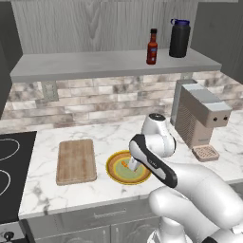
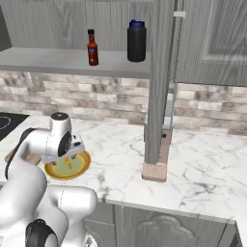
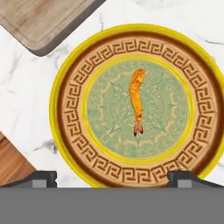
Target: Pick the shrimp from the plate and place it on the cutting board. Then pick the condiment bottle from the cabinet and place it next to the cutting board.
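The shrimp (image 3: 137, 99), a tiny orange curved sliver, is seen lying in the dull green centre of the round plate (image 3: 70, 131) with the yellow-orange rim, so the first placement is judged not yet done.

Taken from largest to smallest: the long grey slab cabinet (image 1: 95, 64) with its grey wood-grain backing is set above the white marble worktop (image 1: 47, 190). On the worktop the rectangular light brown wooden cutting board (image 1: 76, 161) is laid just beside the plate, apart from it, and nothing is seen on it. The slim dark red condiment bottle (image 1: 152, 47) with the black cap is stood upright on the cabinet, near a larger black cylindrical bottle (image 1: 180, 39) with a blue lid; its move is also left to do.

The two-finger gripper (image 3: 112, 177) is held above the plate with its jaws spread wide and nothing between them.

The shrimp's full outline and the plate's patterned band are given by the hand view; the cabinet and both bottles are given by the base views.
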{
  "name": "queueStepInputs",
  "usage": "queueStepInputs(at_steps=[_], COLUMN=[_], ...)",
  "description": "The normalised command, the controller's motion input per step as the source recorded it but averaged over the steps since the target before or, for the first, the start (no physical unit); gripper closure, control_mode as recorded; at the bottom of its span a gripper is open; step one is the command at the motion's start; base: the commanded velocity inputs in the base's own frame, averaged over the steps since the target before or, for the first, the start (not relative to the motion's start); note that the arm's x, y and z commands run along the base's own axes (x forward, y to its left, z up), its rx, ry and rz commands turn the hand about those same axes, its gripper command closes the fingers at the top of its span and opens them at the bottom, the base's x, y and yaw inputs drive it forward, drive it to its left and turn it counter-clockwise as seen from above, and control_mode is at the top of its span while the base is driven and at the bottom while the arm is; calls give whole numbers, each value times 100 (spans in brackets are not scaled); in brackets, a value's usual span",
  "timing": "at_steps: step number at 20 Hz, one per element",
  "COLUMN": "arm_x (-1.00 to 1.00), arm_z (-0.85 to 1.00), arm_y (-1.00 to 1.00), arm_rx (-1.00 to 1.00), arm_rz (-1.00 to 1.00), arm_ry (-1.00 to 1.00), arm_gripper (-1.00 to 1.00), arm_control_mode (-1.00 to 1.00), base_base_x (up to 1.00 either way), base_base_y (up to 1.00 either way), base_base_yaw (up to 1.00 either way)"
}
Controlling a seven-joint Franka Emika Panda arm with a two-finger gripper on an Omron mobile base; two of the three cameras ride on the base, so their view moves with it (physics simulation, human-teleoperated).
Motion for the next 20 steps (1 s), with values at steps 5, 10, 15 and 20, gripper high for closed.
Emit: queueStepInputs(at_steps=[5, 10, 15, 20], arm_x=[8, 12, 17, 23], arm_z=[-15, -14, -14, -13], arm_y=[16, 12, 2, 0], arm_rx=[0, 0, 0, 0], arm_rz=[4, 3, 2, 2], arm_ry=[0, 0, 0, 0], arm_gripper=[-100, -100, -100, -100], arm_control_mode=[-100, -100, -100, -100], base_base_x=[0, 0, 0, 0], base_base_y=[0, 0, 0, 0], base_base_yaw=[0, 0, 0, 0])
